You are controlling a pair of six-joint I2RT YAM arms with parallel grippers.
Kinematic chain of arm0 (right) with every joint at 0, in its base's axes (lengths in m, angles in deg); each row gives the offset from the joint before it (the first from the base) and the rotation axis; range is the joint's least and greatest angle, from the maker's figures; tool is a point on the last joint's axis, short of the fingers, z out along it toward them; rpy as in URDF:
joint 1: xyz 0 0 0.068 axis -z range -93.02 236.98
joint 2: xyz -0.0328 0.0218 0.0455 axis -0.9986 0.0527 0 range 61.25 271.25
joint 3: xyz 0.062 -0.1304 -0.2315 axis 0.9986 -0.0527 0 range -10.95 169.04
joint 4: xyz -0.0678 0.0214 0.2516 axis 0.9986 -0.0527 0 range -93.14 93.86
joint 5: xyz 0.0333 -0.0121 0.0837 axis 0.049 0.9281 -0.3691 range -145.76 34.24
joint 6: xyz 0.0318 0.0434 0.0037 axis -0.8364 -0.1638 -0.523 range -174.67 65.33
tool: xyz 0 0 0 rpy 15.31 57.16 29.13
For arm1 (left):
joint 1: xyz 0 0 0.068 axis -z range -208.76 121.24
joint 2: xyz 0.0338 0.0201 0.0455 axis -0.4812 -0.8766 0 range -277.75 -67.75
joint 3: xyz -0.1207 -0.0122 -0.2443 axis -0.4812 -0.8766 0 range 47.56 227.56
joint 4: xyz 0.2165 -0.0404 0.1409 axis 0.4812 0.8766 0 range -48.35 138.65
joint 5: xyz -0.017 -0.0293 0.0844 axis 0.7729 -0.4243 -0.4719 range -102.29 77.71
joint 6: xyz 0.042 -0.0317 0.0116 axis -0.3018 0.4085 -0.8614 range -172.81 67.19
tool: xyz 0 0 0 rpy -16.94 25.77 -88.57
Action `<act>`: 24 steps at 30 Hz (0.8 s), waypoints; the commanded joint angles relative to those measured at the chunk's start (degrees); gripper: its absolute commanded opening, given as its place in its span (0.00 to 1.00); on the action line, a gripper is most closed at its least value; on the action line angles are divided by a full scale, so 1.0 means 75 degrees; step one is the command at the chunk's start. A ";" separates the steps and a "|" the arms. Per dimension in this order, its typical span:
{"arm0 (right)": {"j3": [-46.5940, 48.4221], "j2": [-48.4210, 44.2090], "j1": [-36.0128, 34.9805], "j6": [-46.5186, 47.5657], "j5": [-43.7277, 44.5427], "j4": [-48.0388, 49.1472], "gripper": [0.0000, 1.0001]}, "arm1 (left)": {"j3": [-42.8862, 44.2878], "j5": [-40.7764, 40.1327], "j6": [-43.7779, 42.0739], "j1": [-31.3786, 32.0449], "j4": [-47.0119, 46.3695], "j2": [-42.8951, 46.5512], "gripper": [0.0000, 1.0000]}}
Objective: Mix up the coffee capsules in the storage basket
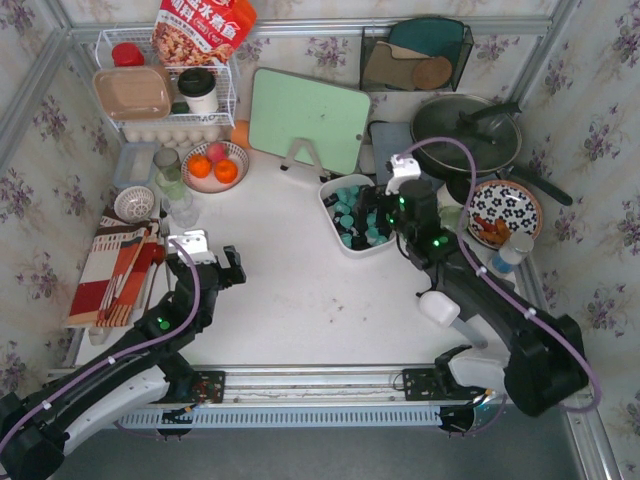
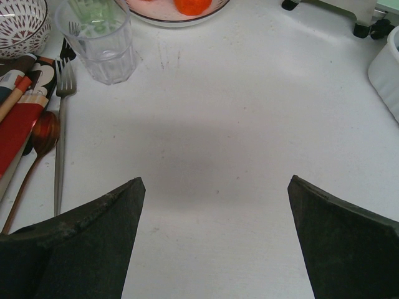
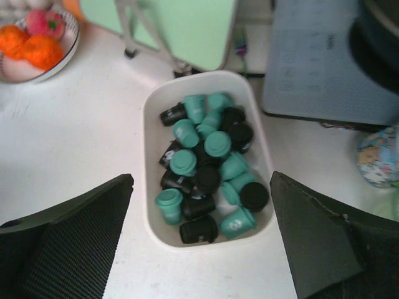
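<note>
Both wide, empty: left gripper [image 2: 215, 179], right gripper [image 3: 201, 179] | capsules [image 3: 217, 143] in basket [image 3: 151, 143]: unblocked only from right wrist

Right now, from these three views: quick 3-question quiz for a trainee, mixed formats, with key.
1. True or false: the right gripper hangs open above the storage basket.
2. The coffee capsules in it are: A) teal and black B) all black C) red and white.
3. Fill in: the left gripper is open over bare ____.
Key: 1 true; 2 A; 3 table.
</note>
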 commanded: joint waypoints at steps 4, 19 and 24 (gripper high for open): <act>-0.1525 -0.1288 0.0008 0.0422 0.1602 0.2220 1.00 | -0.0017 -0.0020 0.0087 -0.0011 -0.0066 0.0018 0.99; -0.5396 -0.0776 0.0013 0.2201 0.4059 0.7796 1.00 | -0.0006 -0.0002 0.0082 -0.0011 -0.0100 -0.0087 1.00; -0.6363 0.0712 0.0141 0.2785 0.4088 1.0664 1.00 | -0.0017 -0.0023 0.0063 -0.0012 -0.0121 -0.0116 0.99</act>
